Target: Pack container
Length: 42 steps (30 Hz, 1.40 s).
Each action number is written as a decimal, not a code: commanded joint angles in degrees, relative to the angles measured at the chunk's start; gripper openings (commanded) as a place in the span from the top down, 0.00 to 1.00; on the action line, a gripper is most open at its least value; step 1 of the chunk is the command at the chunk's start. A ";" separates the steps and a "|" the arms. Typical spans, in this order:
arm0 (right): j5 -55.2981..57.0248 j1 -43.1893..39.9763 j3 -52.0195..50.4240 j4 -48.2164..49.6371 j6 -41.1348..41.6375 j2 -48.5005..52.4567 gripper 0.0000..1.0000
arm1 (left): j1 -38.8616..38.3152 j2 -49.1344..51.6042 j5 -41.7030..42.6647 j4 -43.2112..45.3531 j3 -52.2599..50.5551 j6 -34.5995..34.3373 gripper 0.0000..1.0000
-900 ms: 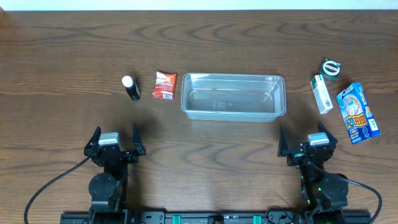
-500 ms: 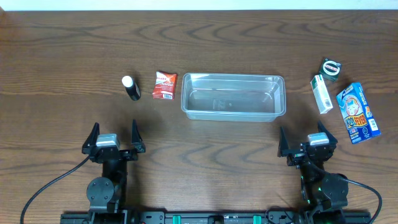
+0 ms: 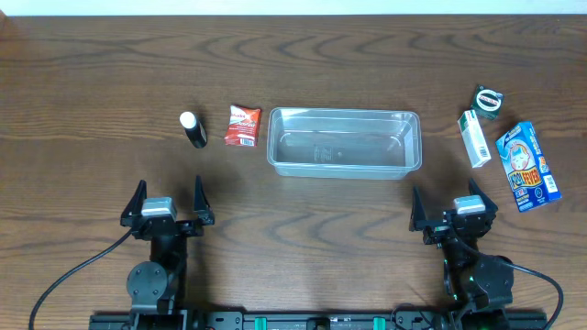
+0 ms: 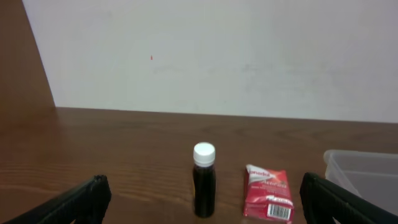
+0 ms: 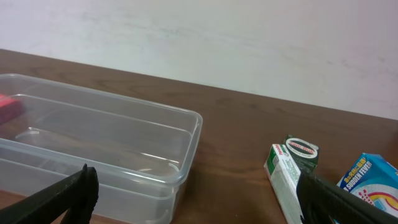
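At 9 o'clock of the container (image 3: 344,142): dark bottle (image 3: 193,129), red sachet (image 3: 244,126); at 3 o'clock: white carton (image 3: 474,138), blue box (image 3: 527,167), carton print illegible. Left gripper (image 3: 169,191) and right gripper (image 3: 448,197) gape, empty.

Even, bright light from above; soft short shadows; faint glare on container (image 3: 344,112); wrist views slightly soft.

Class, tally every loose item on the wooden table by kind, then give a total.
Clear plastic rectangular tub: 1
Dark bottle with white cap: 1
Red packet: 1
Boxes: 2, white-green box and blue box
Small dark green pack: 1
Total: 6
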 commanded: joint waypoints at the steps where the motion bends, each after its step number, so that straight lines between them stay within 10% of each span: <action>1: -0.20 -0.50 -0.13 -0.22 -0.74 -0.31 0.01 | 0.22 0.20 0.81 -0.66 4.52 0.79 0.02; 33: -0.20 -0.50 -0.13 -0.22 -0.76 -0.31 0.01 | 0.22 52.78 13.07 -31.65 71.71 11.28 0.02; 42: -0.20 -0.50 -0.13 -0.24 -0.74 -0.31 0.01 | 0.24 55.65 14.08 -33.05 73.83 11.26 0.02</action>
